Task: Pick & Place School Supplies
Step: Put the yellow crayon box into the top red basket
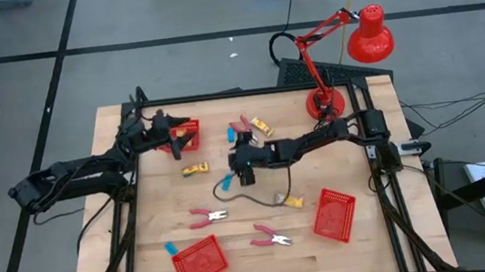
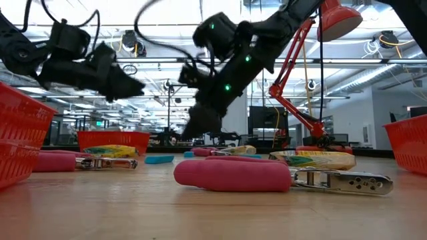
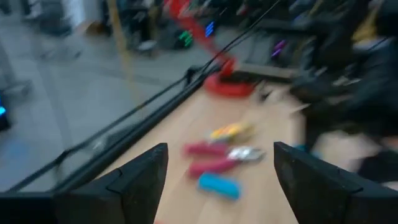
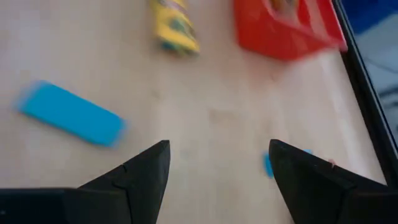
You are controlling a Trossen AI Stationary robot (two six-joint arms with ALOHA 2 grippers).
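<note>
School supplies lie loose on the wooden table. Pink-handled pliers (image 1: pixel 208 216) and a second pair (image 1: pixel 272 237) lie toward the near edge, and a third (image 1: pixel 243 125) lies toward the far edge. Among them are yellow pieces (image 1: pixel 195 170) and light-blue blocks (image 1: pixel 227 185). My left gripper (image 1: pixel 174 135) is open over the far-left red basket (image 1: pixel 186 139) and holds nothing (image 3: pixel 219 149). My right gripper (image 1: pixel 239 168) is open above the table's middle (image 4: pixel 219 144). In its wrist view a blue block (image 4: pixel 71 121) and a yellow piece (image 4: pixel 174 25) lie ahead of it.
Two more red mesh baskets sit near the near edge, one at the left (image 1: pixel 199 260) and one at the right (image 1: pixel 334 214). A red desk lamp (image 1: pixel 368 35) stands on its base (image 1: pixel 323 104) at the far right corner. A black frame borders the table (image 1: pixel 247 92).
</note>
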